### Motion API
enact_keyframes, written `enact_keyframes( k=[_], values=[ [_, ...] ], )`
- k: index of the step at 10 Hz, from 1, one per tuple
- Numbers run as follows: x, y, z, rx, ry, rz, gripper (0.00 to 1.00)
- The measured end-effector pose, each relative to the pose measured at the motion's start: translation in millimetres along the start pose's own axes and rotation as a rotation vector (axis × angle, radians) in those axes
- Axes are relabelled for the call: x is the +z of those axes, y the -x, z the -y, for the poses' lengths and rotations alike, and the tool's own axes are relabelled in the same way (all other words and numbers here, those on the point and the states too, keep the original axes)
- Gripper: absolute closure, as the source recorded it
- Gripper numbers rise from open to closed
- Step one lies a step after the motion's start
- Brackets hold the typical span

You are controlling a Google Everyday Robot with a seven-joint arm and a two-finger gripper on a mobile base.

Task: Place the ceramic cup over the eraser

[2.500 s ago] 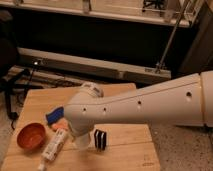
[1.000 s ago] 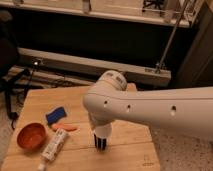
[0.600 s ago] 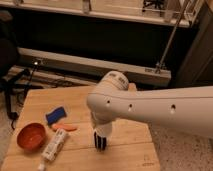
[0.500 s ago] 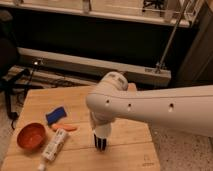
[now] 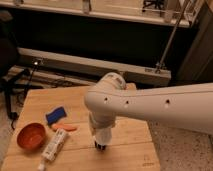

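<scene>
My white arm reaches in from the right, and its bulky elbow hides most of the gripper, which points down over the wooden table. The gripper is shut on the small white ceramic cup and holds it mouth down. The cup sits directly over the eraser. Only the eraser's dark striped lower end shows under the cup's rim, near the table's front middle.
To the left lie a blue flat block, an orange carrot-like stick, a white tube and an orange-red bowl. The table top runs on below the eraser. A dark shelf and a metal rail stand behind the table.
The arm swung right, carrying the cup from beside the eraser to directly over it. In the last second it has hardly moved.
</scene>
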Motion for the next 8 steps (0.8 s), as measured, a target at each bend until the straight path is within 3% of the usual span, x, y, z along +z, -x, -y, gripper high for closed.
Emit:
enact_keyframes(
  k=[2,5,8],
  values=[
    [11,-12,9,-0.016,-0.012,-0.018,0.95],
    [33,-26,22,-0.047,-0.033,-0.044,0.66],
    [57,-18,13,-0.058,0.023,0.022,0.36]
  ],
)
